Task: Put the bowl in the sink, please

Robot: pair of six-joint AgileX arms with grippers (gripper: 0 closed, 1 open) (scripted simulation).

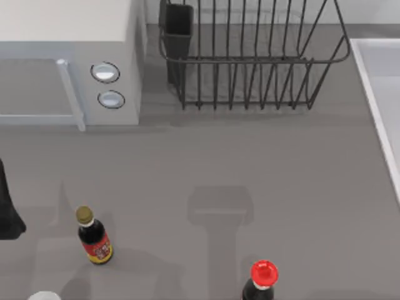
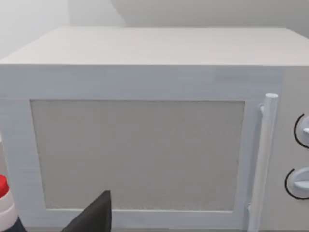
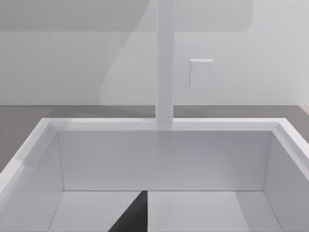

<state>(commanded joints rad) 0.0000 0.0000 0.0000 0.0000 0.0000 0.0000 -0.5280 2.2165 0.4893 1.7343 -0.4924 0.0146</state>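
Running down the right edge of the grey desk in the top view, the pale grey-white rectangular sink shows its raised straight rim. The right wrist view looks into this basin: its floor and walls are bare and white, and a white upright post rises from behind the far rim. The right gripper appears there as a dark wedge low over the basin floor, touching nothing that can be made out; how wide it stands I cannot tell, nor whether it holds anything.

Just left of the sink, at the back of the desk, stands the black wire dish rack with a dark cup at its left end. Left of the rack is the boxy white microwave with two round knobs. The left wrist view faces its door, and the left gripper shows as a dark tip; its opening cannot be told either. The left arm sits at the desk's left edge.

Near the front stand a dark sauce bottle with a gold cap and red label and, well apart to its right, a dark bottle with a red cap.
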